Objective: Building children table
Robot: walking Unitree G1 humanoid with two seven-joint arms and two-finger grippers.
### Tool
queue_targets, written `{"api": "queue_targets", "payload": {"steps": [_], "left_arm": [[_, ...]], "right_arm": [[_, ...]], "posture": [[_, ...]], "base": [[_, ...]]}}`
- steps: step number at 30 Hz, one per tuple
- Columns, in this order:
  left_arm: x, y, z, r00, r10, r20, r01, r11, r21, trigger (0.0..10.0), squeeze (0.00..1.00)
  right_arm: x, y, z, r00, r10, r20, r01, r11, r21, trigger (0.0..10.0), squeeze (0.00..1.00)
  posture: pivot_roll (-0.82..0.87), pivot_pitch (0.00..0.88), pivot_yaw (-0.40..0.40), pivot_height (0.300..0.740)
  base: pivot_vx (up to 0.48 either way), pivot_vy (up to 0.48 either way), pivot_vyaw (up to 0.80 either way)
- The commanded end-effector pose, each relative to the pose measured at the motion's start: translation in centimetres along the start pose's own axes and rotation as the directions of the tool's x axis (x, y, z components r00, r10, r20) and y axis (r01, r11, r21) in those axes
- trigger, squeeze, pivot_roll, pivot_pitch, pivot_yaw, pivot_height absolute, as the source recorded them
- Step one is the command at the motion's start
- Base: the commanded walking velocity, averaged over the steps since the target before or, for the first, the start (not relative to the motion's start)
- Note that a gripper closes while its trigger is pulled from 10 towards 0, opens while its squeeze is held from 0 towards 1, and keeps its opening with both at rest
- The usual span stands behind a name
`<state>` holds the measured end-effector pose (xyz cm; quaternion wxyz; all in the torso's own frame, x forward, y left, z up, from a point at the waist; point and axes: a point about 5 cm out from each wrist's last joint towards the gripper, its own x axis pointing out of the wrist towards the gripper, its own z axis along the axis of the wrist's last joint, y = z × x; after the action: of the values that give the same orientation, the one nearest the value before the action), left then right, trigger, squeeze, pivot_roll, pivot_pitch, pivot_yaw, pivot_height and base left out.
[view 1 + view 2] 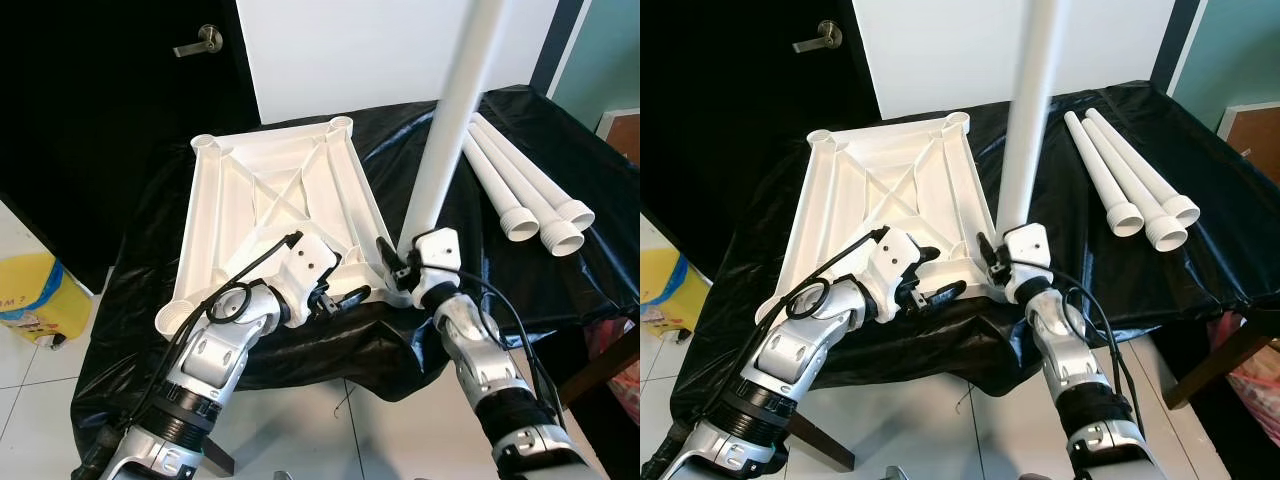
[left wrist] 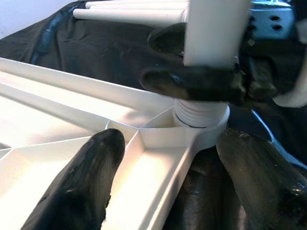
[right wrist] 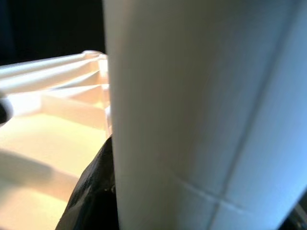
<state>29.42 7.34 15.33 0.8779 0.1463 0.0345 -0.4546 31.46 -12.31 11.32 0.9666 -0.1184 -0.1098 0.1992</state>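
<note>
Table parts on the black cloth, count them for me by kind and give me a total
Tabletop, lying upside down: 1
Leg standing in the tabletop's corner socket, gripped by the right gripper: 1
Loose legs lying side by side on the cloth: 3
Total: 5 parts

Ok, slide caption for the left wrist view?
Right end effector seats a leg in the tabletop corner socket.
</note>
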Motion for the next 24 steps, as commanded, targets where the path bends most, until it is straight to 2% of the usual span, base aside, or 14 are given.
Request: {"api": "queue_targets", "payload": {"steps": [1, 3, 7, 10, 12, 17, 24], "left_arm": [[-0.1, 0.5, 0.3, 0.998, 0.067, 0.009, -0.067, 0.998, 0.009, 10.0, 0.0], [-0.1, 0.5, 0.3, 0.998, 0.067, 0.01, -0.067, 0.998, 0.01, 10.0, 0.0], [-0.1, 0.6, 0.3, 0.998, 0.067, 0.013, -0.067, 0.998, 0.013, 10.0, 0.0], [0.0, 0.6, 0.4, 0.998, 0.067, 0.015, -0.068, 0.998, 0.014, 10.0, 0.0], [0.0, 0.6, 0.5, 0.998, 0.067, 0.019, -0.068, 0.998, 0.013, 10.0, 0.0], [0.0, 0.6, 0.5, 0.997, 0.069, 0.024, -0.069, 0.998, 0.014, 10.0, 0.0], [-0.1, 0.6, 0.5, 0.997, 0.074, 0.027, -0.075, 0.997, 0.005, 10.0, 0.0]], "right_arm": [[-1.2, 0.8, -2.2, 0.994, 0.033, -0.109, -0.034, 0.999, -0.003, 10.0, 0.0], [-1.4, 0.9, -2.3, 0.993, 0.051, -0.103, -0.053, 0.998, -0.024, 10.0, 0.0], [-1.8, 1.0, -2.8, 0.992, 0.068, -0.109, -0.069, 0.998, 0.003, 10.0, 0.0], [-1.8, 1.0, -3.4, 0.989, 0.063, -0.135, -0.053, 0.996, 0.078, 10.0, 0.0], [-1.6, 0.8, -4.1, 0.978, 0.041, -0.203, -0.008, 0.987, 0.16, 10.0, 0.0], [-1.3, 0.7, -4.6, 0.965, 0.026, -0.263, 0.037, 0.972, 0.233, 10.0, 0.0], [-0.9, 0.6, -4.6, 0.963, 0.003, -0.269, 0.074, 0.959, 0.274, 10.0, 0.0]], "posture": [[-0.11, 0.0, 0.06, 0.74], [-0.11, 0.0, 0.061, 0.74], [-0.11, 0.0, 0.063, 0.74], [-0.11, 0.0, 0.065, 0.74], [-0.11, 0.0, 0.065, 0.74], [-0.11, 0.0, 0.063, 0.74], [-0.11, 0.0, 0.055, 0.74]], "base": [[0.0, 0.0, 0.0], [0.0, 0.0, 0.0], [0.0, 0.0, 0.0], [0.0, 0.0, 0.0], [0.0, 0.0, 0.0], [0.0, 0.0, 0.0], [0.0, 0.0, 0.0]]}}
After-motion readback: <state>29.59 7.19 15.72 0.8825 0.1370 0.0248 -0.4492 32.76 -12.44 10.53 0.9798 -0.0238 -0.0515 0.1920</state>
